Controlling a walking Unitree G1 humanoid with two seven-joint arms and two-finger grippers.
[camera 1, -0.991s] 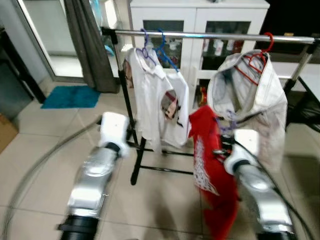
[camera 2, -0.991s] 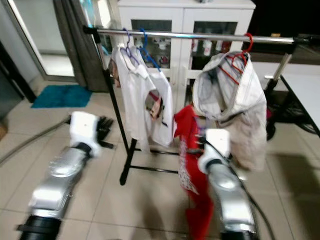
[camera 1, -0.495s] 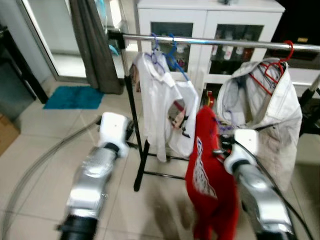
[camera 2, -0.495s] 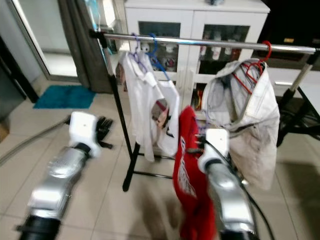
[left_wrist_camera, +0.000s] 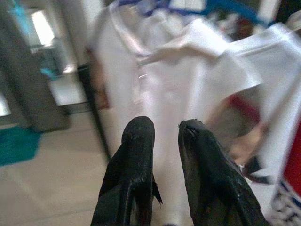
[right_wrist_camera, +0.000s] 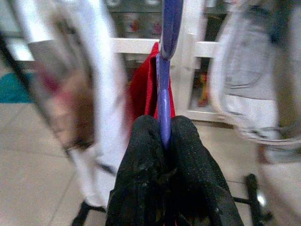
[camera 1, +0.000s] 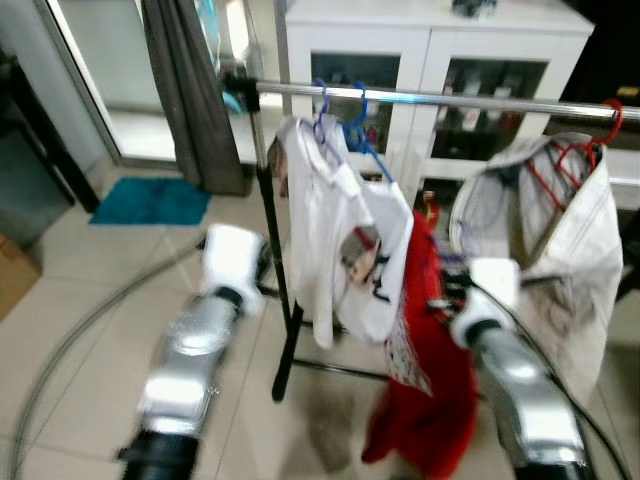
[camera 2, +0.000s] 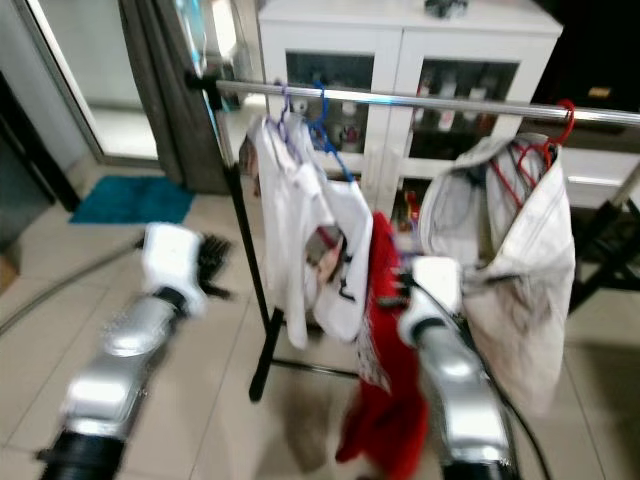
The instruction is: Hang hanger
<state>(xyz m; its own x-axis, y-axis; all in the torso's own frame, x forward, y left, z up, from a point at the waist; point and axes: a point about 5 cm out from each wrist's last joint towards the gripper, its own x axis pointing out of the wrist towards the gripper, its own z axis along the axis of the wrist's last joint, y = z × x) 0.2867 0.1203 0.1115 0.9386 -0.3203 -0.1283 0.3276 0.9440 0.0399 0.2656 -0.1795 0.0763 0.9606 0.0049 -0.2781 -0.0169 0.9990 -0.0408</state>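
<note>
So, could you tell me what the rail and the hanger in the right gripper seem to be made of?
Rail: looks like polished metal, given its silvery sheen and bright glints. Purple hanger, pinched in the right gripper: probably plastic, with a smooth, evenly coloured, slightly glossy surface; blur leaves this uncertain.

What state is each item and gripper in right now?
Right gripper: shut on the purple hanger, held up short of the rail.
Red shirt: on that hanger, not yet on the rail.
Left gripper: slightly open, holding nothing.
Rail: room between the garments.
White shirts: hanging on the rail.
Pale jacket: hanging by a red hanger.
Cabinet: doors closed.
</note>
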